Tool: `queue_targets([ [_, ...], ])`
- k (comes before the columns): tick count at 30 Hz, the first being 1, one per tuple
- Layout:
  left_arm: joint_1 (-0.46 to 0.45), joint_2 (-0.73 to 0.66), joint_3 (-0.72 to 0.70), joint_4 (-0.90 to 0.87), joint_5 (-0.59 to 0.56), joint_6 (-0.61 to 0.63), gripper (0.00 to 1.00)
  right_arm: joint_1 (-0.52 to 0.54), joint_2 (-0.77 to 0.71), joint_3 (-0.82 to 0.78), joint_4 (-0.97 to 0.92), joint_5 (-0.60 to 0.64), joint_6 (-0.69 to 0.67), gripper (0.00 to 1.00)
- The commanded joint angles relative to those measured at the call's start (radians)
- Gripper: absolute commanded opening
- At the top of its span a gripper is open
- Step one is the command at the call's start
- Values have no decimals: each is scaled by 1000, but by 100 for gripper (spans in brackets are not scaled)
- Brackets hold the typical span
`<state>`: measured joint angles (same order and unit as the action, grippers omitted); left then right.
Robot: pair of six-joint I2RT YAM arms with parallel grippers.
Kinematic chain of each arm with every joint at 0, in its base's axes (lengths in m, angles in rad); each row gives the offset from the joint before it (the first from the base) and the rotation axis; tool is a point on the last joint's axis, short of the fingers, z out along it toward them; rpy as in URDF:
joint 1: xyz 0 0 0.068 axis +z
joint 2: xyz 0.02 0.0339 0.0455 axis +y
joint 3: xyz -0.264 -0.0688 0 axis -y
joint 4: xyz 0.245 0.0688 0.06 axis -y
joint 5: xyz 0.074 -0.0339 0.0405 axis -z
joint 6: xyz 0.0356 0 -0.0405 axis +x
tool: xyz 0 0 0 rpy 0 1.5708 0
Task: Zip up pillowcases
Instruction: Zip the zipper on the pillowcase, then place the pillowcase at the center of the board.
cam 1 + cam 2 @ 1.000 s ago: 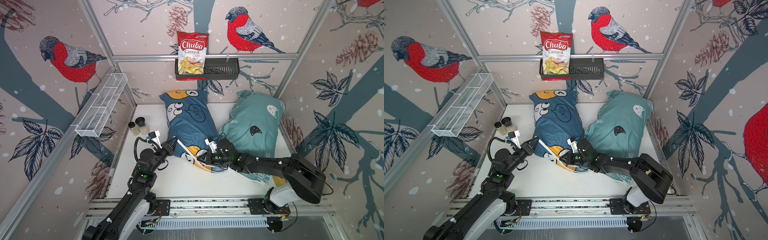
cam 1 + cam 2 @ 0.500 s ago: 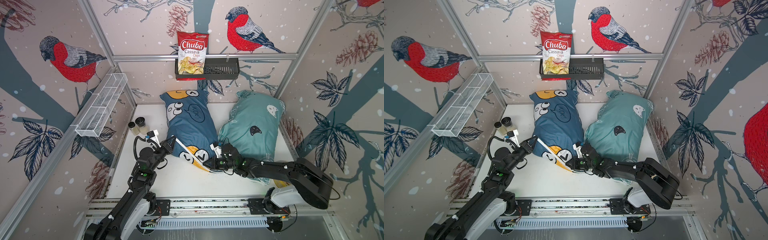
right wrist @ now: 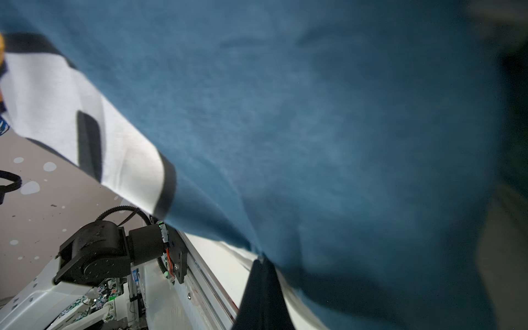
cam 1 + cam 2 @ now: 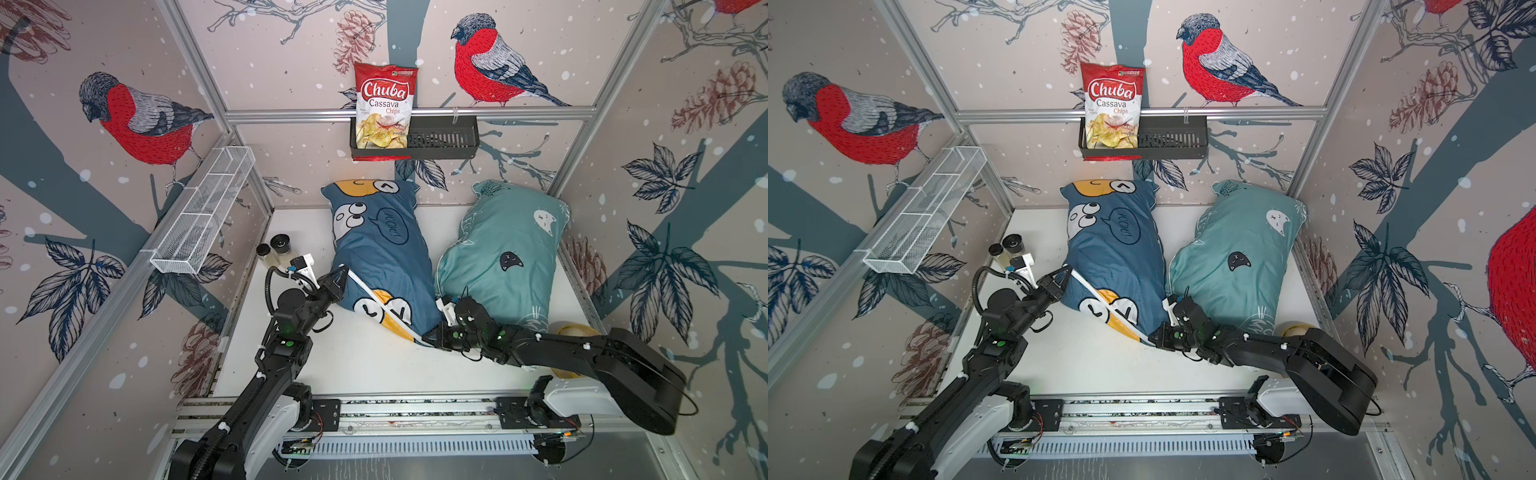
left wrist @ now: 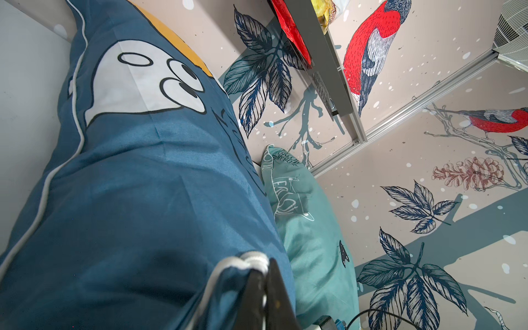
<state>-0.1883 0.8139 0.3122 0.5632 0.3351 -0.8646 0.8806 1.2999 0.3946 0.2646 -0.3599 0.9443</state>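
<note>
The dark blue pillowcase [image 4: 382, 257] [image 4: 1117, 257] with cartoon faces lies in the middle of the table. Its white zipper edge [image 4: 382, 305] runs along the near side. My left gripper [image 4: 343, 272] [image 4: 1068, 272] [image 5: 264, 274] is shut on the left corner of that edge. At the right end of the edge, low by the table, my right gripper [image 4: 428, 338] [image 4: 1152, 334] [image 3: 261, 261] is shut on it; no zipper pull shows. The teal pillowcase [image 4: 507, 257] [image 4: 1237, 257] with cat faces lies to the right, touched by no gripper.
Two small jars [image 4: 274, 249] stand at the table's left edge near my left arm. A white wire basket [image 4: 203, 216] hangs on the left wall. A black shelf [image 4: 440, 139] on the back wall holds a chips bag [image 4: 384, 108]. A tape roll [image 4: 577, 332] lies behind my right arm.
My right gripper has slid to the right along the white zipper edge, from near its middle to the pillow's near right corner. My left gripper has kept its hold in place.
</note>
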Motion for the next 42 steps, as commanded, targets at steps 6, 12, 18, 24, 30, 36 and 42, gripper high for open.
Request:
queue_targets([
  [6,37,2,27,92,-28,26,0,-50,-39,-49,-102,61,21,0],
  [12,70,2,31,82,-17,29,0,-76,-42,-62,-188,130,16,0],
  [18,72,21,25,93,-15,28,0,-75,-52,-62,-196,144,10,0],
  [24,99,-10,93,-14,-34,117,0,-65,-108,-44,-258,148,-8,0],
  [30,99,-30,138,-134,-44,176,0,-70,-242,111,-441,166,-152,61],
  [36,99,-91,225,-339,-140,292,54,-221,-356,226,-590,278,-229,98],
  [42,99,-108,357,-542,-218,425,89,-545,-367,349,-723,316,-378,100],
])
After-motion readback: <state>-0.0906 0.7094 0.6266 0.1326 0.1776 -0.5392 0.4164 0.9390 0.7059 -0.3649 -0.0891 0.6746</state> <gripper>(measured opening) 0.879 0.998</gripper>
